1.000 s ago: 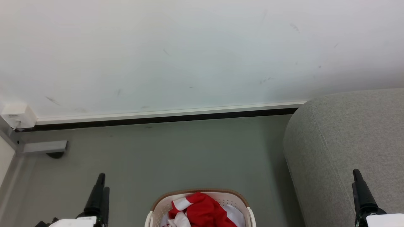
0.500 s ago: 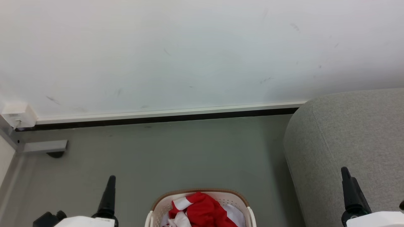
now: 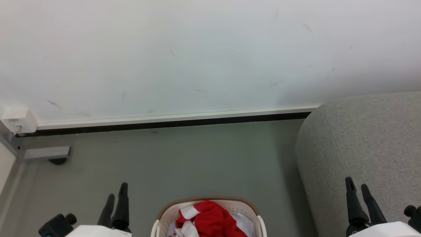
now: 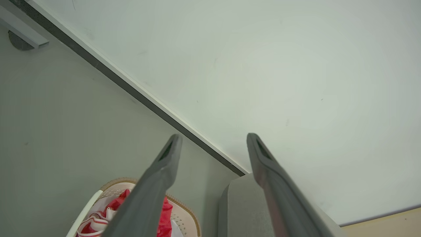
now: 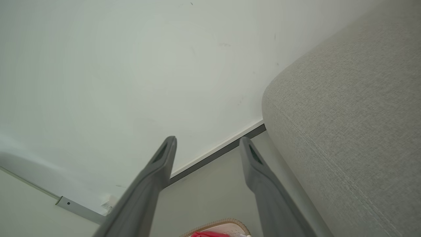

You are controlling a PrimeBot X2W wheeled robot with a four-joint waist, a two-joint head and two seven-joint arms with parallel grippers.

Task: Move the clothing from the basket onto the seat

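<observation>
The red clothing lies bunched in the basket at the bottom middle of the head view, its white striped trim showing at the left side of the heap. A pale cloth lies beside it against the basket's right wall. The basket stands on the grey-green floor, just left of the grey seat, with a strip of floor between them.

The left gripper hangs over the floor to the left of the basket, apart from its rim, its two dark fingers pointing towards the wall. In the left wrist view, those fingers are spread with nothing between them. The clothing sits low behind the left finger, well short of the tips and untouched.

The right gripper hangs over the front part of the seat, on the far side of the basket from the left one. In the right wrist view, its fingers are parted and hold nothing. A sliver of the clothing and the brown woven rim show at the bottom edge between the two fingers, far below the tips, while the seat rises to the right of the right finger.

A dark baseboard runs along the foot of the wall, and a small white box sits on the wall at the left.
</observation>
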